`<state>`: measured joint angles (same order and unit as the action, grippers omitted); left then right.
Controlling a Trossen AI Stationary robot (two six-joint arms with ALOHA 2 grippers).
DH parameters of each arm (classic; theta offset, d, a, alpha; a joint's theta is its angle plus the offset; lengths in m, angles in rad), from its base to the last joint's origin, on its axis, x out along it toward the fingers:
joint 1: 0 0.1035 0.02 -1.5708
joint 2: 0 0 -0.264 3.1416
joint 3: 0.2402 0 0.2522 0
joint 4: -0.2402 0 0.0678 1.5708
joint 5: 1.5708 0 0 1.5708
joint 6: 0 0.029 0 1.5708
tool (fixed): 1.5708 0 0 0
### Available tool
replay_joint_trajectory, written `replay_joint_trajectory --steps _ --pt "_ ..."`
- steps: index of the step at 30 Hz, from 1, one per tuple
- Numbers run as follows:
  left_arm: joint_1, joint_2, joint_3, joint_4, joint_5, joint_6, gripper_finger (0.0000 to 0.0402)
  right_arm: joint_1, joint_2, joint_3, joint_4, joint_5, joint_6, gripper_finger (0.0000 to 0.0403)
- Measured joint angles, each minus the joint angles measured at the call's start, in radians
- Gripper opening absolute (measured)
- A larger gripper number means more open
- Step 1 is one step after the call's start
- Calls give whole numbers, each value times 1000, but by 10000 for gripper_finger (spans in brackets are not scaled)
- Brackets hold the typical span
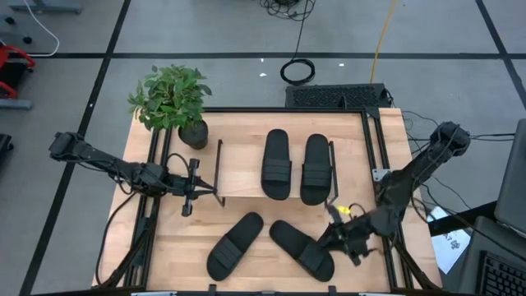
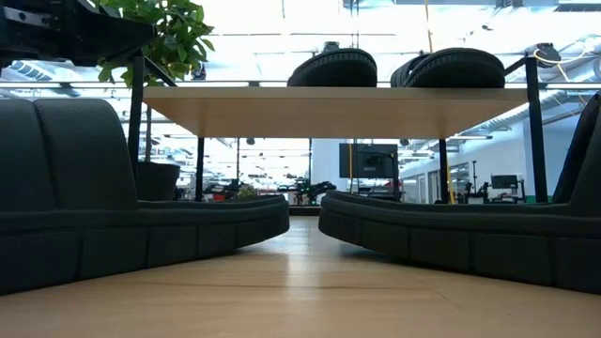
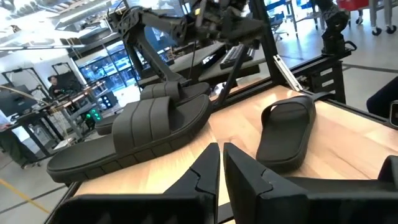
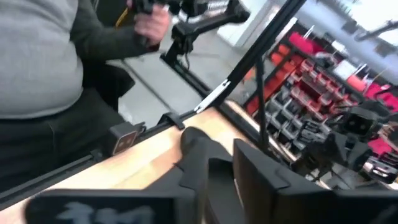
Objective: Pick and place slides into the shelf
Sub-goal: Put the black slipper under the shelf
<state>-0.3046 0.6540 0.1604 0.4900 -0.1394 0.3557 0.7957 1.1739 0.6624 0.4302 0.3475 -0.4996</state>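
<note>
1. Wooden table (image 1: 246, 263) on grey floor; plant (image 1: 171, 97) at its corner.
2. Two slides (image 1: 276, 164) on shelf (image 1: 238, 168), lengthwise front-to-back; two more (image 1: 234, 243) angled below.
3. Left gripper (image 1: 190, 187) together; right gripper (image 1: 349, 234) beside a slide, fingers seemingly slightly apart.

Running off both side edges of the low view: two black ribbed slide sandals (image 2: 141, 230) on the tabletop. Blurring heavily in the right wrist view, leaving the right tool's (image 4: 214, 165) finger state unreadable.
</note>
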Motion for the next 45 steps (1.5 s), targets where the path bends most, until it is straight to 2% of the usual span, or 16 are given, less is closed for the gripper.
replay_joint_trajectory --steps 3,6,8,13,16,22,29,34,40,45 --pt "0 0 0 0 0 0 32 51 72 101 -86 67 20 118" --pt "0 0 0 0 -1 -6 31 108 148 211 -161 179 23 168" --pt "0 0 0 0 -1 -23 31 150 197 293 -204 277 -4 199" --pt "0 0 0 -4 -1 -63 31 234 311 440 -329 620 -37 251" --pt "0 0 0 -23 -2 -67 31 256 349 463 -419 720 55 265" --pt "0 0 0 -31 -2 -49 31 305 391 409 -537 726 273 269" --pt "0 0 0 -23 -3 -46 31 338 496 365 -465 717 324 270" --pt "0 0 0 -23 -3 -44 31 338 592 365 -399 661 401 270" --pt "0 0 0 -23 -12 -29 31 324 657 365 -404 668 443 270" --pt "0 0 0 -23 -27 -28 31 310 658 365 -482 590 566 270"
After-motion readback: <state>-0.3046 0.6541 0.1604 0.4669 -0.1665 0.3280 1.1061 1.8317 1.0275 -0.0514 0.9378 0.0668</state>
